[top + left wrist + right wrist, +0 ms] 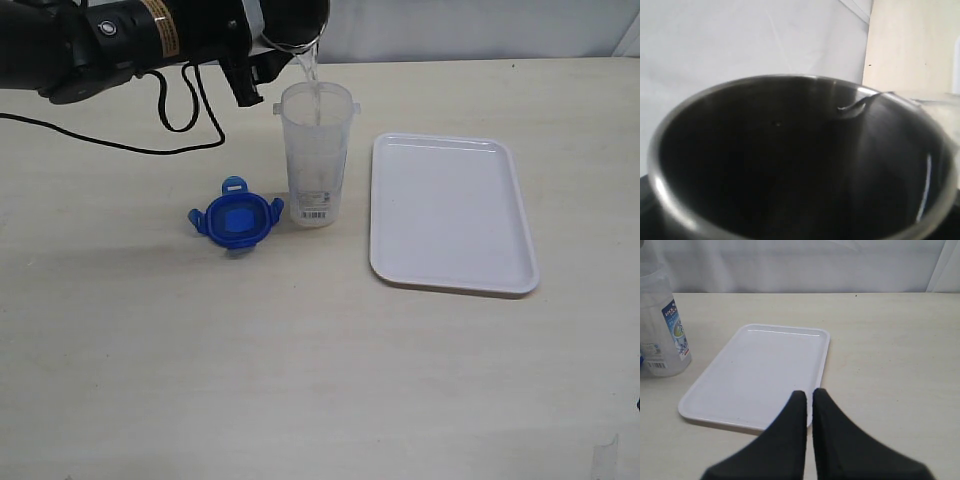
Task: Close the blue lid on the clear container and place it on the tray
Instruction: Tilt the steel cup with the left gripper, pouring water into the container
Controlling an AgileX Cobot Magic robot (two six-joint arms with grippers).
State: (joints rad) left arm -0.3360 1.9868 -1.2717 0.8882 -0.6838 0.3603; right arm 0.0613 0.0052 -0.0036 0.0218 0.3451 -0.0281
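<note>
Left hand [262, 45] tilted; right hand [809, 395] closed.
The left clasps a steel cup [296, 25]; the right's fingers press together, empty.

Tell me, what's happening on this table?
The left arm tips a steel cup, pouring water into the clear container, which stands open on the table. The blue lid lies beside it, not yet on. The white tray sits bare to the right, and the right gripper hovers by its edge, jaws shut.
</note>
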